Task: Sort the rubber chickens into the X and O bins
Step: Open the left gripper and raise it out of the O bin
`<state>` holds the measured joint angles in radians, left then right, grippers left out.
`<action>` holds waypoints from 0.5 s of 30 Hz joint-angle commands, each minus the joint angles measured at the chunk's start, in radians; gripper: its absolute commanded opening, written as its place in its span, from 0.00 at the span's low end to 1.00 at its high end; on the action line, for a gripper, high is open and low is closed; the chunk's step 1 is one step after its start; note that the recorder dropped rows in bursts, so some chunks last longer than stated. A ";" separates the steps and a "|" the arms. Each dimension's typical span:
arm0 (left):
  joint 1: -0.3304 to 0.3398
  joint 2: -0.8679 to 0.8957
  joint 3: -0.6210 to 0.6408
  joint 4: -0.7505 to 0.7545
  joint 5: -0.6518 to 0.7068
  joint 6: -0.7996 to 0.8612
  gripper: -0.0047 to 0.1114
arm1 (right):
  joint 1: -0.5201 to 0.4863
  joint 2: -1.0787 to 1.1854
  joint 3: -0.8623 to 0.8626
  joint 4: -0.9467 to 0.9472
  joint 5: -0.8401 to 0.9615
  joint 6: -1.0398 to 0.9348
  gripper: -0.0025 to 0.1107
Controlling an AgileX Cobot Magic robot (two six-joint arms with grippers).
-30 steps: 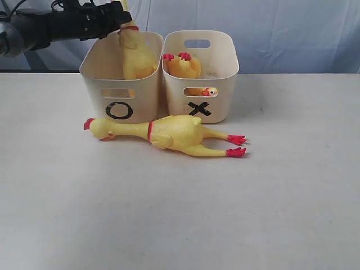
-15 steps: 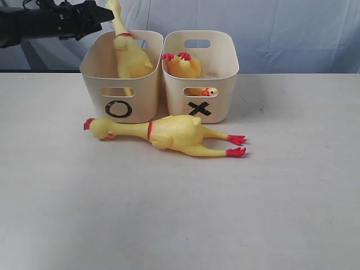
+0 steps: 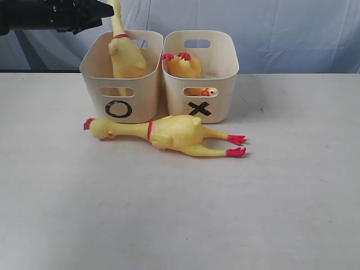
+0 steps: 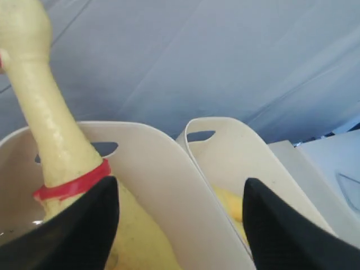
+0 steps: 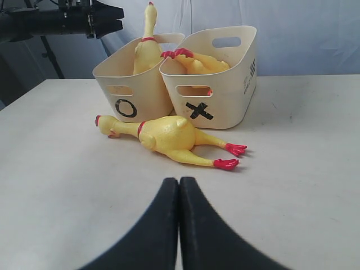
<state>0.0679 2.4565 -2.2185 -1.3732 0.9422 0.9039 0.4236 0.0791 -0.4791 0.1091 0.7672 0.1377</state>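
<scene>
Spread wide, empty, at eleven o'clock of O bin (upright chicken inside): left gripper. Pressed together: right gripper. At six o'clock: lying chicken.

White table before a pale-blue cloth backdrop.

Table: O bin, X bin, chicken

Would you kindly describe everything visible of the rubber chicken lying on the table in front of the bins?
The rubber chicken is long, glossy yellow and soft-looking, with a red comb, a red neck band and red feet. It lies on the table, just before the O bin and X bin, head at the O side, feet at the X side. Nothing grips it.
</scene>
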 commanded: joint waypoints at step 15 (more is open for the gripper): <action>0.003 -0.197 -0.005 0.431 0.279 -0.015 0.51 | -0.004 -0.005 0.005 -0.003 -0.005 -0.003 0.02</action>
<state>0.0679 2.2933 -2.2185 -0.9865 1.1855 0.8932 0.4236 0.0791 -0.4791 0.1091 0.7672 0.1377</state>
